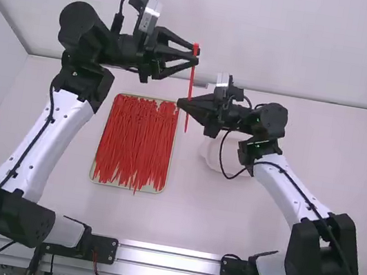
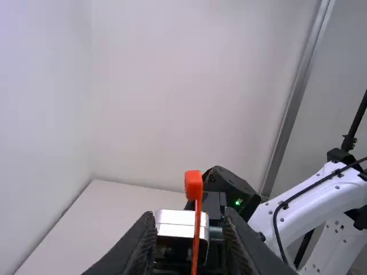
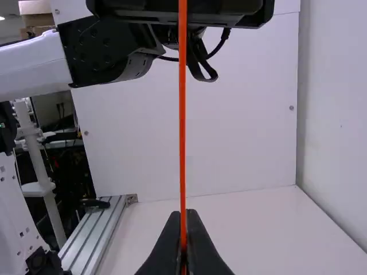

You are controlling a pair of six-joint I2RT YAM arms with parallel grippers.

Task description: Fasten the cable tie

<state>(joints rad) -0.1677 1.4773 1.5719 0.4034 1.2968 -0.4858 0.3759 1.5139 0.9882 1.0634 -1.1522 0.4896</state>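
A single red cable tie point(image 1: 191, 83) stands upright above the table, head at the top. My right gripper point(image 1: 186, 103) is shut on its lower part; in the right wrist view the tie point(image 3: 182, 114) rises straight from my closed fingertips point(image 3: 182, 216) to the left gripper point(image 3: 178, 11) above. My left gripper point(image 1: 196, 55) is at the tie's head. In the left wrist view the tie's head point(image 2: 193, 183) stands between my left gripper's fingers point(image 2: 146, 240), which are apart and not touching it, so the left gripper point(image 2: 189, 213) is open.
A tray point(image 1: 162, 188) with a pile of several red cable ties point(image 1: 137, 141) lies on the table below the left gripper. A white object point(image 1: 210, 157) sits under the right forearm. White walls enclose the table at the back and sides.
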